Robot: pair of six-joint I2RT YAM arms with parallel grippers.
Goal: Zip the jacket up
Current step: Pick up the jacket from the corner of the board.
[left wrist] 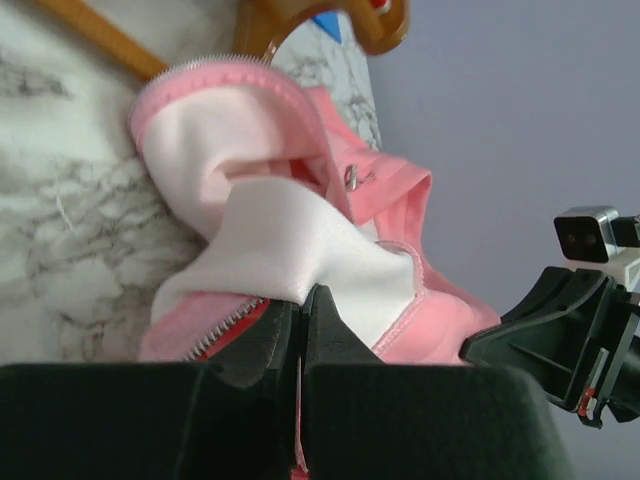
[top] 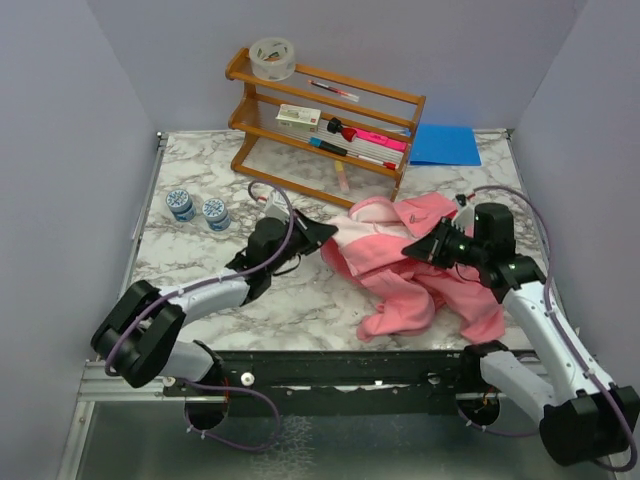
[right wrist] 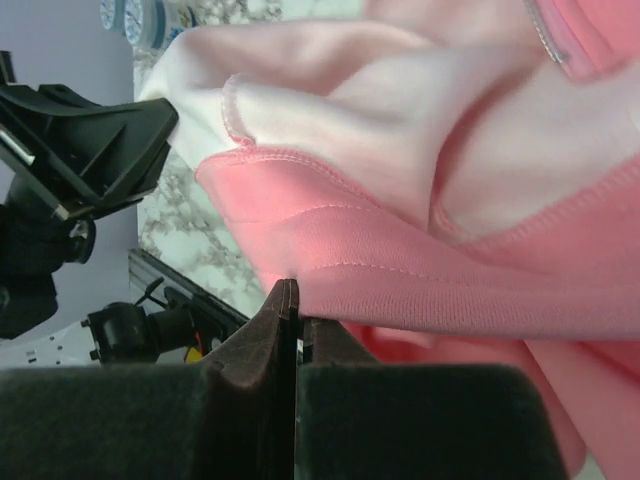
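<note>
The pink fleece jacket [top: 400, 262] lies crumpled and open on the marble table, right of centre, with its paler lining showing. My left gripper [top: 325, 233] is shut on the jacket's left front edge; in the left wrist view [left wrist: 300, 300] a thin strip of pink cloth sits between the jaws, next to the zipper teeth [left wrist: 225, 325]. A small metal pull [left wrist: 352, 178] shows further up. My right gripper [top: 420, 248] is shut on a pink hem on the jacket's right side, seen close in the right wrist view [right wrist: 295, 295]. The cloth is bunched between the two grippers.
A wooden rack [top: 330, 120] with pens and a tape roll [top: 272, 58] stands at the back. A blue folder [top: 445, 143] lies at the back right. Two small round containers [top: 197, 208] stand at the left. A jacket sleeve [top: 400, 310] lies close to the table's front edge.
</note>
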